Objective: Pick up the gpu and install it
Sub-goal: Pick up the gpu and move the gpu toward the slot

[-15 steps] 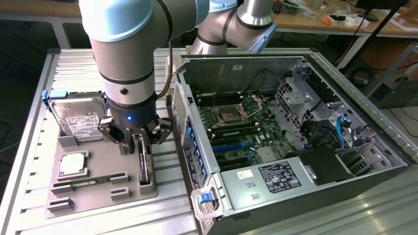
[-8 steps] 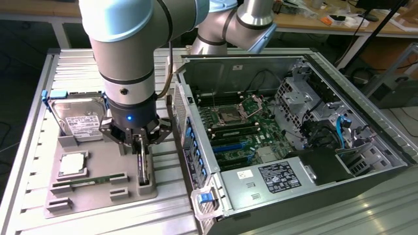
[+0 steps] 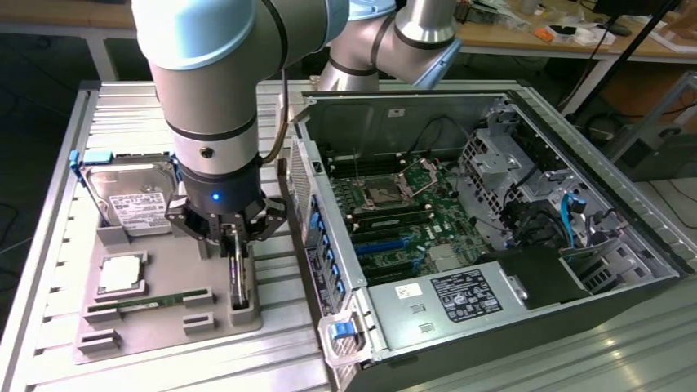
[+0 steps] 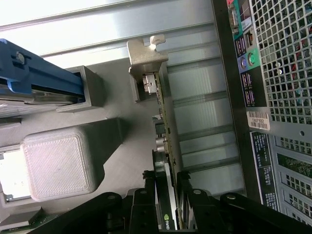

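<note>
The gpu (image 3: 241,282) stands on edge in a slot of the grey holder (image 3: 163,331), to the exterior view's left of the open computer case (image 3: 610,220). My gripper (image 3: 237,245) comes down onto it from above. In the wrist view the thin dark card (image 4: 165,136) runs away from me to its silver end bracket (image 4: 146,61). My gripper (image 4: 167,183) has a black finger (image 4: 148,181) pressed against each face of the card, so it is shut on the card. The card still sits in its slot.
On the same holder are a silver hard drive (image 3: 133,200) in a blue frame, a square silver chip (image 3: 122,273) and a green memory stick (image 3: 147,300). The case's motherboard (image 3: 392,220) lies exposed. The case's rear panel (image 4: 282,73) stands close beside the card.
</note>
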Tool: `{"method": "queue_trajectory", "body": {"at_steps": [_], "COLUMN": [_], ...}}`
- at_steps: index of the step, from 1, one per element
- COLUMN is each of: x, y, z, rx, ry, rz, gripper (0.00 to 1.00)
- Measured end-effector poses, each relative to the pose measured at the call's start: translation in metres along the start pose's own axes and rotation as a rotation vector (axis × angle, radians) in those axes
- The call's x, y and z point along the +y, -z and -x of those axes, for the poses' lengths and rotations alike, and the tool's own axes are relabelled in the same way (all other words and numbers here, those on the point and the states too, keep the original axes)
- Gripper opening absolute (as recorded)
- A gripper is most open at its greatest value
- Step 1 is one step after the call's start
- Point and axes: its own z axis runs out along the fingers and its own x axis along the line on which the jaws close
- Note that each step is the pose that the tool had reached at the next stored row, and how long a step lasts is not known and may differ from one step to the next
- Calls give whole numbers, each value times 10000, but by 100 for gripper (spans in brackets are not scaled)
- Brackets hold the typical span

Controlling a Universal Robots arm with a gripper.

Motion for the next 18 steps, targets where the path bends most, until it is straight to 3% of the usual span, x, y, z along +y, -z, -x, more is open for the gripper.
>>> {"method": "queue_trajectory", "body": {"at_steps": [10,18], "x": [0,1], "y": [2,65], "z": [0,2], "rx": [-2,3], "ry": [0,-1], "rz": [3,-2], "gripper": [29,29]}}
